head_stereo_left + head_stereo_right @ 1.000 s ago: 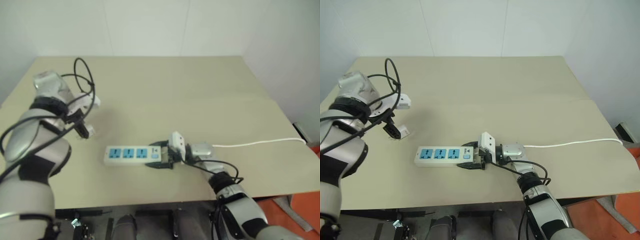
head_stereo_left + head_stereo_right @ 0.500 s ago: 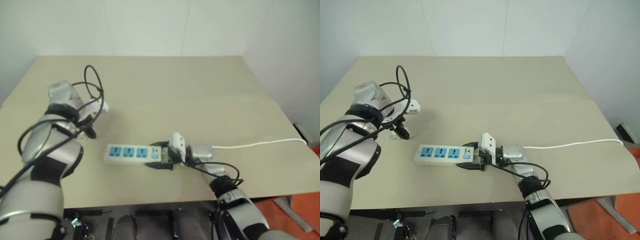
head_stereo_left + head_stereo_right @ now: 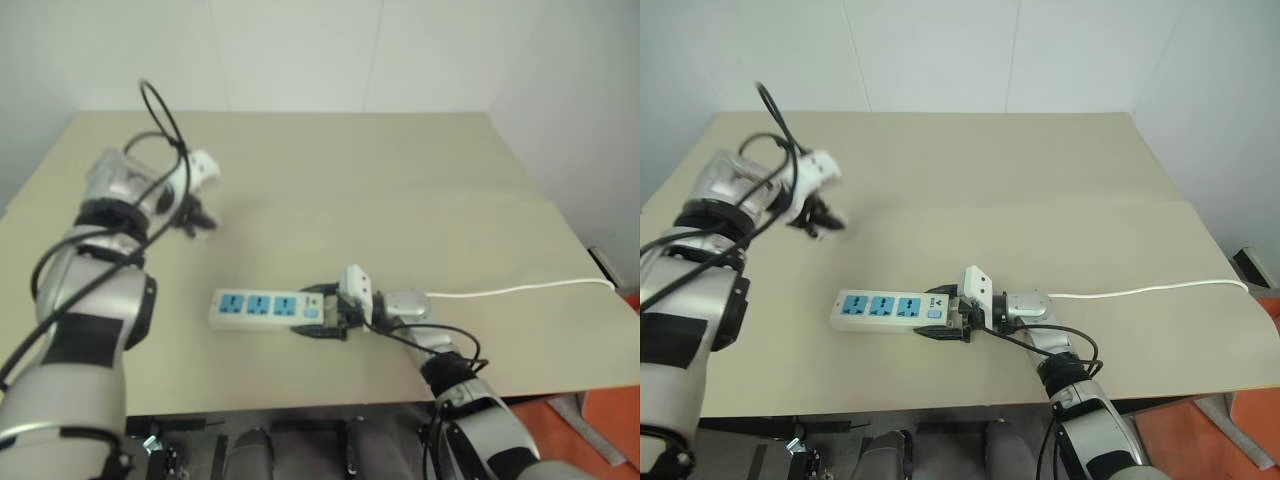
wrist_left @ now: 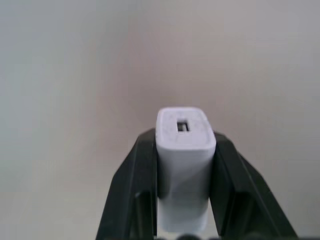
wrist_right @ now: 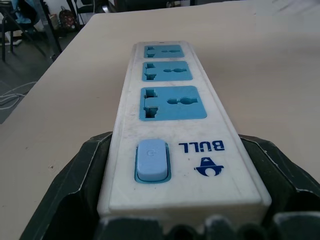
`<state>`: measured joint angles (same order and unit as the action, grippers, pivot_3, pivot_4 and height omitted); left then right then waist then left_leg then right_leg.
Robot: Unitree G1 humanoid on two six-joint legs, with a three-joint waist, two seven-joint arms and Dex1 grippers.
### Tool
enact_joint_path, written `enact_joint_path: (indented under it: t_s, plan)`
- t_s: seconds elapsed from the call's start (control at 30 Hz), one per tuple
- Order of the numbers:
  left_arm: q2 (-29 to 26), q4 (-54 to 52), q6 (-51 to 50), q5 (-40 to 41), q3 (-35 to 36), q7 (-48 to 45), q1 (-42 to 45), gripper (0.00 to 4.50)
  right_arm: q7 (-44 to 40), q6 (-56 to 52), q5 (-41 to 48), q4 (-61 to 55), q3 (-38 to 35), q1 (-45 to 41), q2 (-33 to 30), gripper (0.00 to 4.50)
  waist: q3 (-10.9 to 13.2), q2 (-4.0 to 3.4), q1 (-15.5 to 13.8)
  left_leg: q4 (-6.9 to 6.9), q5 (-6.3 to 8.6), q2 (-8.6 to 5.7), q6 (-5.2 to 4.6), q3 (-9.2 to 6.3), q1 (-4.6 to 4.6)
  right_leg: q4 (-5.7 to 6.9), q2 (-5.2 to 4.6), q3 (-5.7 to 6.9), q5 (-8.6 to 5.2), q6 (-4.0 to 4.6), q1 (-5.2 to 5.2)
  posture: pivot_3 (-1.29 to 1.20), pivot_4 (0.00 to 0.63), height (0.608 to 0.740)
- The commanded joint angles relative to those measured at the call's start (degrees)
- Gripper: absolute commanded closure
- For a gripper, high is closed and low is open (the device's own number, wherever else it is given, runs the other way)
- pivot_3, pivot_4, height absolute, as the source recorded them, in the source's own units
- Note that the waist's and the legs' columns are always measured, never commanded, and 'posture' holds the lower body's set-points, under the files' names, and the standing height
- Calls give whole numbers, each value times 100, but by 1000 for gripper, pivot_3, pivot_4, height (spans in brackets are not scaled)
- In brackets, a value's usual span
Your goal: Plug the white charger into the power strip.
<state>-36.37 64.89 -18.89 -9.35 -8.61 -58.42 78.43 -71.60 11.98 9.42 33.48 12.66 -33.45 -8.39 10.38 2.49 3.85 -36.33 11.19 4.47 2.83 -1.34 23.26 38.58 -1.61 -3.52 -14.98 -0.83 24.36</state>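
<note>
Left gripper [image 4: 186,150] clamped on the white charger [image 4: 184,165], one black finger [image 4: 131,190] pressed flat to each long side. Charger end with a small rectangular slot faces away from the wrist, past the fingertips. Held up off the table [image 3: 400,180], over its left half, beyond the left end of the power strip [image 3: 265,309] and well apart from it. A loop of black cable [image 3: 160,105] arcs above that wrist.

Right gripper [image 5: 182,200] closed around the switch end of the power strip, a black finger [image 5: 75,185] hugging each long edge, jaws standing wide to take the strip's width. Strip lies flat on the near middle of the table, long axis running left to right. Three blue outlet faces [image 5: 172,102] in a row toward the left; pale blue switch [image 5: 151,160] and a blue printed mark at the right end, inside the grip. All three outlets bare, nothing plugged in.

Thin white cord [image 3: 520,288] trails from behind the right gripper to the right, along the tabletop to its right edge. White camera block [image 3: 354,283] sits on top of the right wrist, just above the strip's switch end.

Tabletop pale beige, with white walls behind the far edge. Dark chair legs and floor clutter visible beyond the table's edge in the right wrist view.
</note>
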Motion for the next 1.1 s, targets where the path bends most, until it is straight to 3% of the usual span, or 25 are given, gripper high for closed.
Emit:
enact_joint_path:
  t_s: [0.03,0.1,0.23,0.43,0.57,0.9,1.1]
  plan:
    - [-69,-1539,193,1021,1129,356,-419,3498,-228,-3,72,-40,125,-26,61,1064,0,-1,23,1,0,-1,0,3,-4,6,-1,-3,0,1,-1,0,150,740]
    - [39,-2916,150,1418,1481,486,-1189,3498,-231,223,-44,119,165,-94,61,1064,-5,-9,44,4,0,0,1,8,-17,18,-1,-11,1,1,-3,0,150,740]
    - [228,-5283,-1208,2386,1900,601,-2331,3498,-177,610,-234,576,215,-222,109,1064,-5,-8,26,2,0,0,3,14,-41,41,3,-29,-1,-2,-12,0,150,740]
    - [237,-7258,-2280,3576,2193,612,-3577,3498,-18,1048,-405,1140,249,-304,267,1064,-9,-2,72,-23,-1,1,4,8,-58,51,9,-30,0,-2,-36,0,150,740]
    - [-9,-7883,-2351,3961,2097,305,-4236,3498,-92,1052,-392,1213,253,-340,329,1064,-9,-2,150,-5,0,2,5,6,-147,40,14,-31,-26,-45,-123,0,150,740]
    - [-386,-8347,-2226,4497,1623,-513,-5162,3498,-237,890,-401,1312,239,-441,326,1064,-9,-1,175,-3,0,2,5,7,-149,36,15,-35,-27,-45,-122,0,150,740]
    - [-236,-8238,-1877,4554,1554,-661,-5415,3498,-309,797,-382,1349,217,-493,308,1064,-9,-1,177,0,0,2,5,9,-148,33,16,-37,-27,-44,-120,0,150,740]
